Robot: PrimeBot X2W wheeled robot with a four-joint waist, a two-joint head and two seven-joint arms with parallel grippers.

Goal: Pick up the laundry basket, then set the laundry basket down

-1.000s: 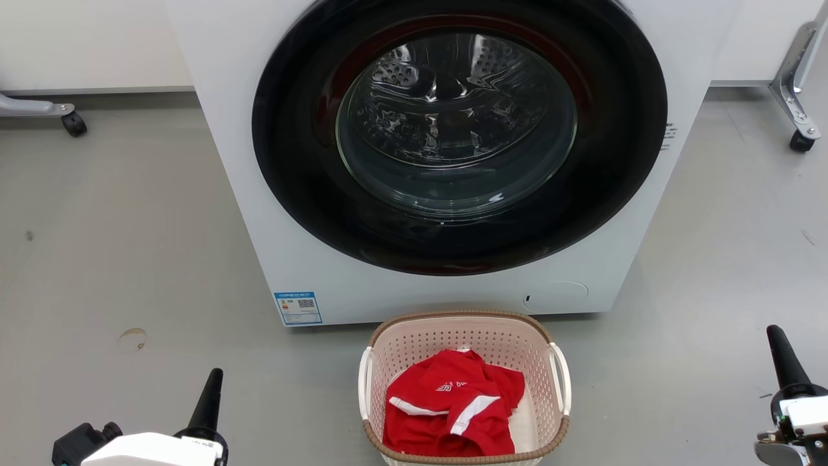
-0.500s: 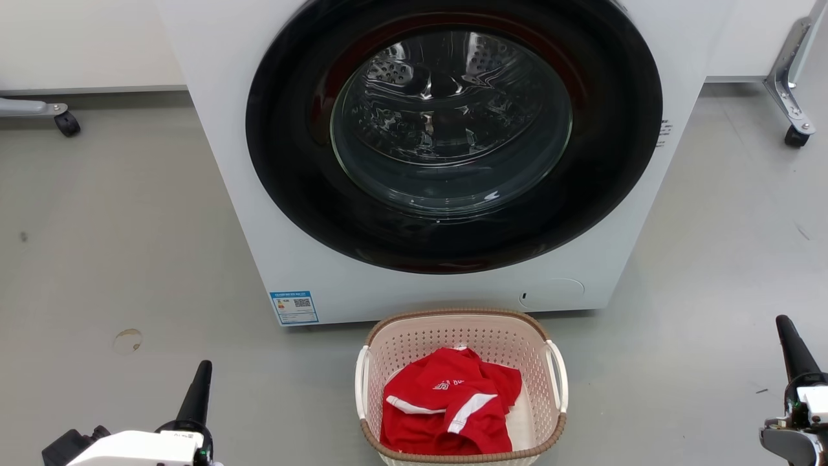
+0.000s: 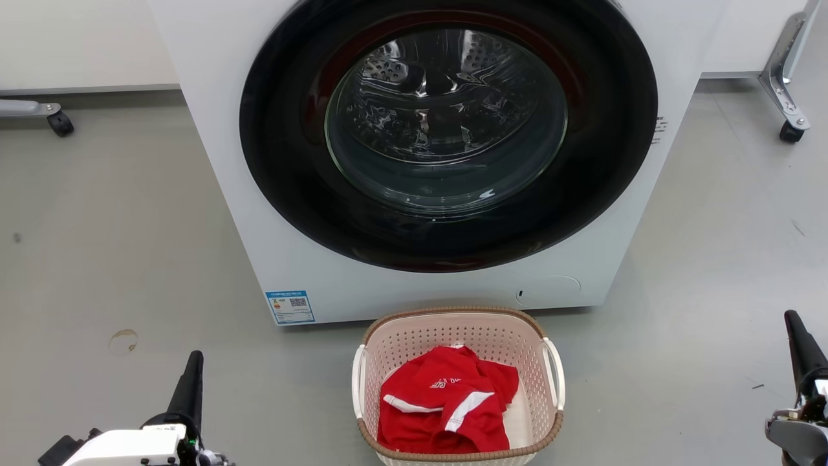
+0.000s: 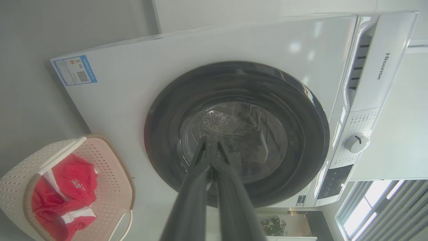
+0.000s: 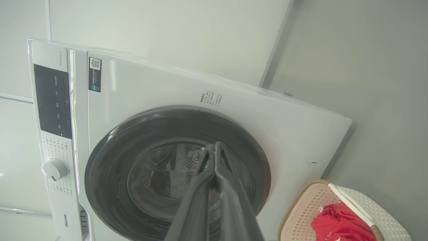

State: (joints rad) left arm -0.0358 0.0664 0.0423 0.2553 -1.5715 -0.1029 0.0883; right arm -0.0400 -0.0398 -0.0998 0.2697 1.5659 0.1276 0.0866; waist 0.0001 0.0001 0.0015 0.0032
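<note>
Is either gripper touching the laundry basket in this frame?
Apart. The head view shows bare floor between the left gripper and the laundry basket, and again between the basket and the right gripper.

The left tool [image 4: 210, 143] is projecting from the bottom of the view. Its two dark fingers [image 4: 194, 187] are lying together with only a sliver between them, gripping nothing. The tips are showing against the glass of the round dark door [image 4: 301, 134] of the washing machine [image 4: 127, 97]. The laundry basket [image 4: 112, 167] is standing on the grey floor [image 4: 26, 100] just before the machine's base, well apart from the tool and off the floor's wall edge. A red garment [image 4: 73, 177] is lying inside it. A blue label [image 4: 75, 69] is showing at the machine's lower front corner.
</note>
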